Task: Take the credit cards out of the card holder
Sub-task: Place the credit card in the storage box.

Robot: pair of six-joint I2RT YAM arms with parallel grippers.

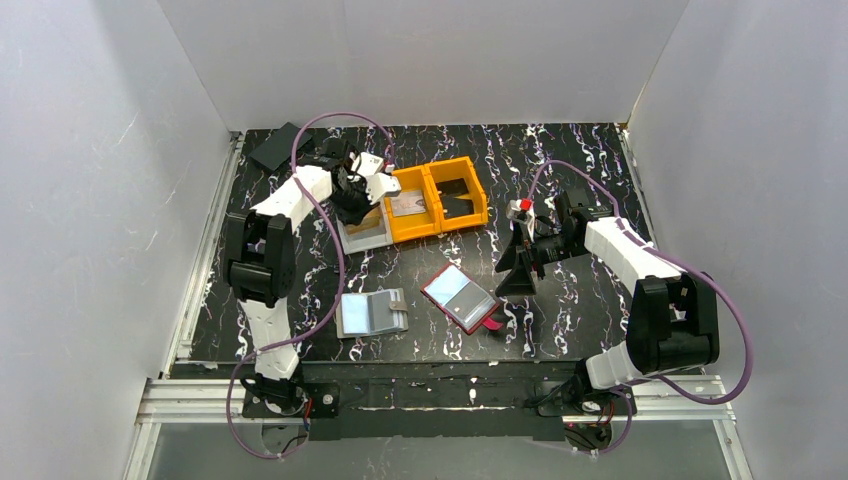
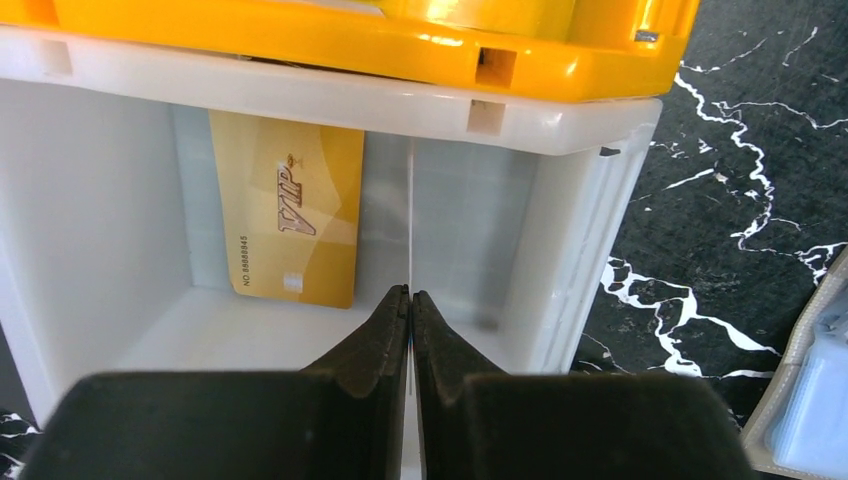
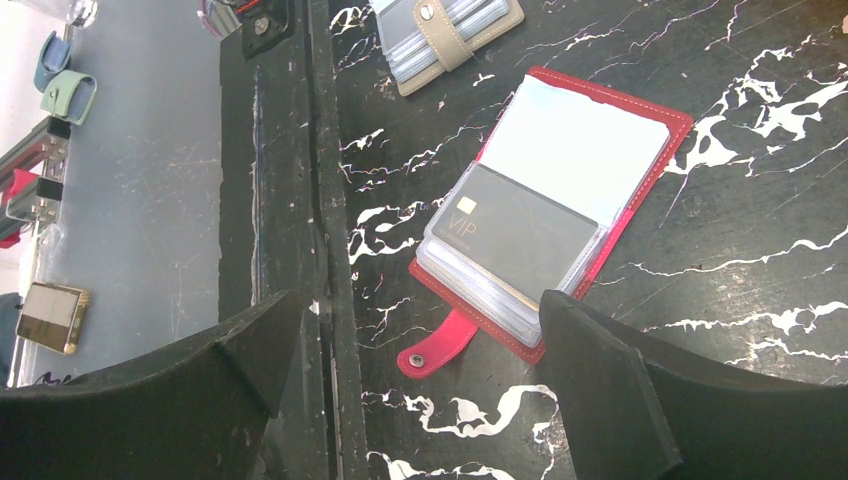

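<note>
The left end effector (image 2: 410, 293), clamped on an edge-on card (image 2: 410, 200), should release low inside the white bin (image 2: 300, 95); the right end effector (image 3: 418, 300) stands wide apart.

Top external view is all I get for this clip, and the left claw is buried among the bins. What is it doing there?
Observer: The left wrist view shows the left claw closed on what looks like a thin pale card seen edge-on, over the white plastic bin.
Reviewer: Anything in that bin?
Observer: One gold card printed VIP sits inside it.
Reviewer: And the red snap-tab card holder, is it emptied?
Observer: No. The right wrist view shows a black VIP card in its top clear sleeve, with the right claw wide open near it.
</note>
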